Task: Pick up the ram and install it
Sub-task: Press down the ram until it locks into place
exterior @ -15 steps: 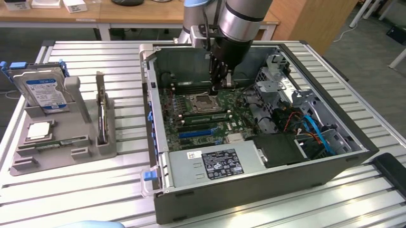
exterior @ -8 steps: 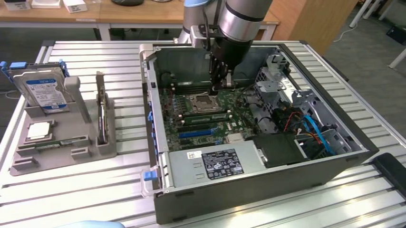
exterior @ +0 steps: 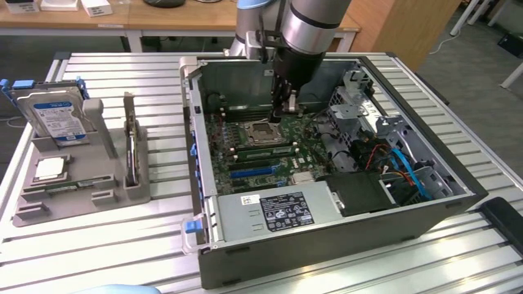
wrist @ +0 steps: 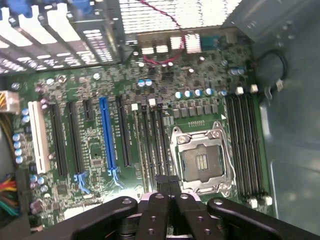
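The open computer case [exterior: 327, 202] lies on the slatted table [exterior: 122, 257], the motherboard [wrist: 200, 90] facing up. In the exterior view's left stands a grey tray [exterior: 82, 202]. The ram [exterior: 70, 183], as far as I can tell, lies flat in it, well apart from the pincer [wrist: 167, 184]. The pincer hangs low over the motherboard with jaws pressed together; I see nothing held. The ram should be light, stiff and fragile; better to pinch its long edges, not the chips.

Bright overhead light, glare on slatted surface [exterior: 343, 257]; wrist view softer, blown-out white behind case grille [wrist: 175, 12], gripper [wrist: 169, 182] blurred.
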